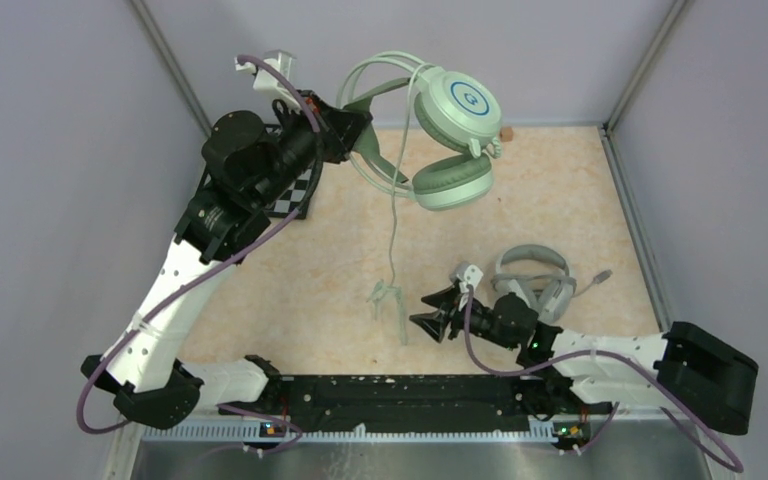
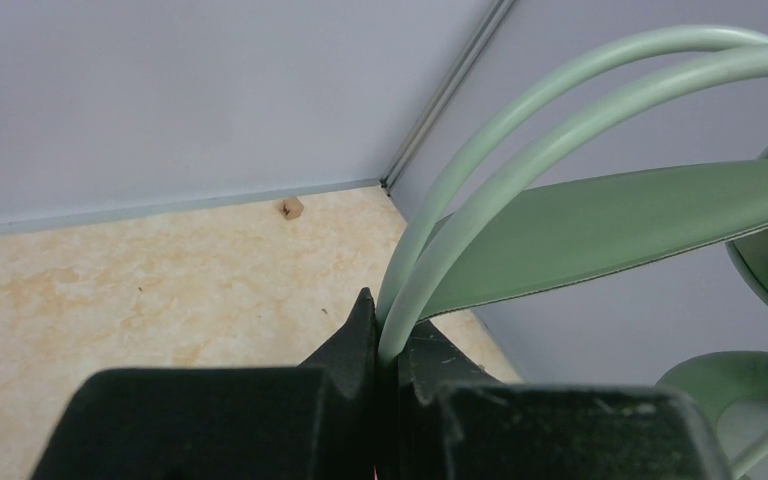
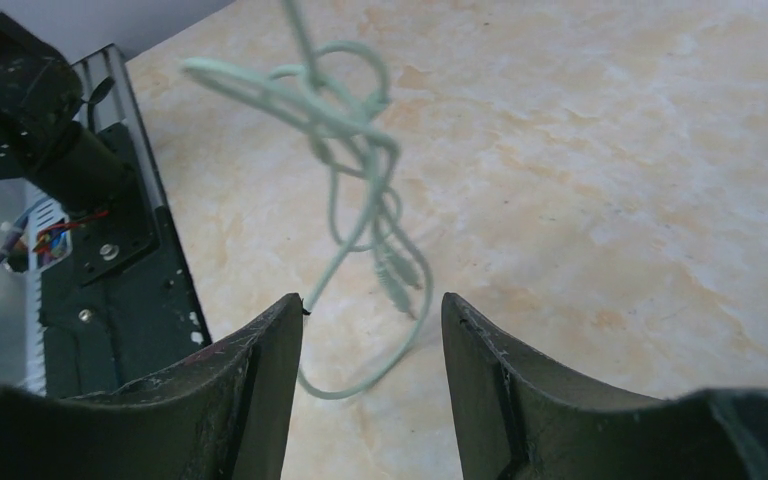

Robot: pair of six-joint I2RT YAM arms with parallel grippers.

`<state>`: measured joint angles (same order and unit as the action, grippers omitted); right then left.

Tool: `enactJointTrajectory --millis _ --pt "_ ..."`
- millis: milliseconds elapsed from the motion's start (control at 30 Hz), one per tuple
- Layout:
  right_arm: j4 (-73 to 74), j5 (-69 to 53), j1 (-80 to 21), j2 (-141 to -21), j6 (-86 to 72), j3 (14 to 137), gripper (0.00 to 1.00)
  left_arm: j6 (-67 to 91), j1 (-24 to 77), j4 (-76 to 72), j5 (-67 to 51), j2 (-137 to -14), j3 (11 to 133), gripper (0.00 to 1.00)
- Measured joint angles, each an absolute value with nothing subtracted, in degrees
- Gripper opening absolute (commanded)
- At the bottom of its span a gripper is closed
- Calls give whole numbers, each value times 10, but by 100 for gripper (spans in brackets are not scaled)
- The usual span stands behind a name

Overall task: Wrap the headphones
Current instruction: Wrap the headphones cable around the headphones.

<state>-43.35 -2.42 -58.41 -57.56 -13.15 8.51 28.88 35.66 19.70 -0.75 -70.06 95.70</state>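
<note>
left claw is up high off the desk and squeezed tight on the mint-green headset. in its wrist view the two thin headband hoops run straight down into the pinch between the fingers, with the wide green strap fanning out just beyond the tips. the round cups hang out past the claw and a bit below it, clear of the desk.

the pale-green cable drops from the cups and ends in a loose tangle hanging above the desk right in front of the right claw. that claw sits low, fingers spread apart and holding nothing. from its own camera a loop of the tangle shows in the gap between the fingers, and one strand passes right by a fingertip (can't tell if it actually touches).

the white headset lies flat on the desk behind the right claw, just beside its wrist, grey microphone poking out on the far side. there's a tiny brown cube by the back wall, well ahead of the left claw.
</note>
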Motion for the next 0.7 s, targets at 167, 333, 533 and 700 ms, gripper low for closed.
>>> enactJointTrajectory --millis 167,333,533,700 --pt "-494 -20 -632 -620 -131 85 53 283 357 197 3 -703 957 0" --pt "-554 17 -664 -701 -120 88 48 283 357 196 5 -704 957 0" --pt "-614 82 -668 -785 -115 95 49 283 357 194 5 -704 957 0" --pt "-677 113 -676 -841 -115 95 49 283 357 193 5 -704 957 0"
